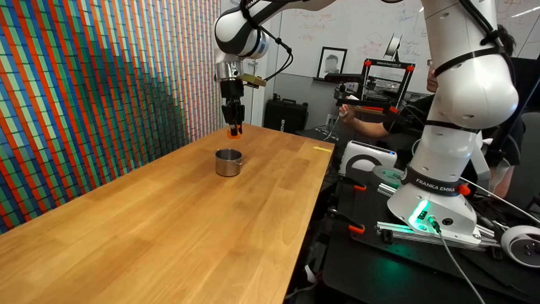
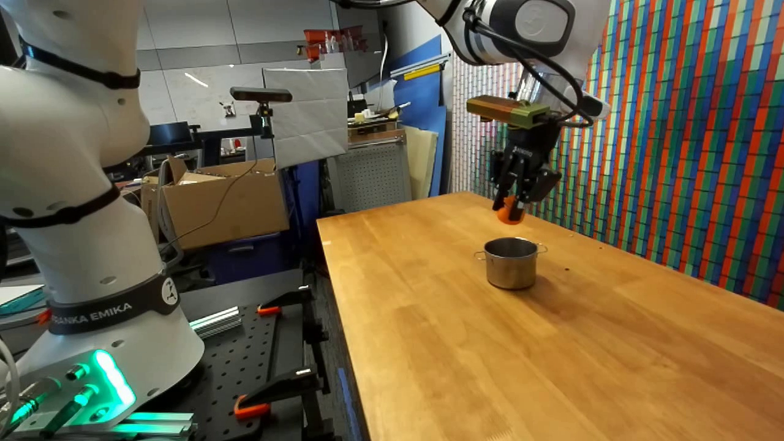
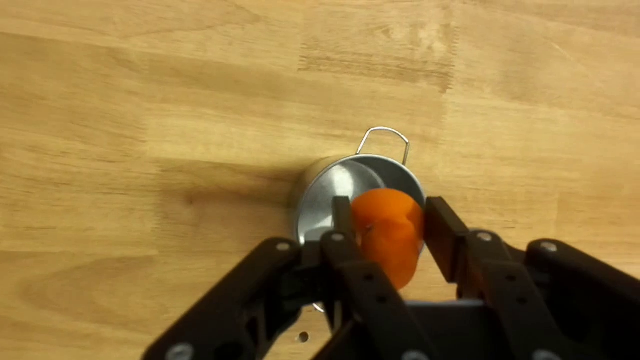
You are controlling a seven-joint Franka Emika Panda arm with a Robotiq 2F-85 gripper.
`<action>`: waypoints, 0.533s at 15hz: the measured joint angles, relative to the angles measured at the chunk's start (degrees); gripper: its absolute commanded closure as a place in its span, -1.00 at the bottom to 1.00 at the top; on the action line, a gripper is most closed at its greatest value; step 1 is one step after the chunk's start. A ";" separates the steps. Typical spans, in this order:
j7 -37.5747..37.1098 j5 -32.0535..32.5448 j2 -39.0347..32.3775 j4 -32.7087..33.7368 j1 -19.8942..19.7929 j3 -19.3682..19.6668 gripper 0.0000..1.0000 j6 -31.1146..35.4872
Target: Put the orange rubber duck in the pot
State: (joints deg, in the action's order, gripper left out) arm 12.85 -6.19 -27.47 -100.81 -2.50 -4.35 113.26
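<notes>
End effector [image 3: 388, 212] grips the orange rubber duck [image 3: 390, 245], 1 finger [image 3: 446, 235] against each side. Duck hangs above the pot [image 2: 511, 272], not touching; pot stands upright on the surface [image 2: 429, 312]. Wrist view: duck overlaps the right part of the mouth. Slant may mislead, so check centring in both exterior views. Best guess: nudge over the middle, lower gently, release only once the duck is inside.

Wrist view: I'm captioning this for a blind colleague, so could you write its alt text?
The gripper holds the orange rubber duck, which hides part of the open pot below it. The pot, silver-grey with a wire handle toward the top of the picture, stands on a wooden table.
</notes>
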 measured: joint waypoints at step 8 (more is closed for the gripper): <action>-1.05 0.00 -2.59 -1.98 3.50 -0.35 -0.60 8.60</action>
State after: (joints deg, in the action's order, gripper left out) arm 11.80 -6.19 -30.06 -102.80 1.00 -4.70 121.86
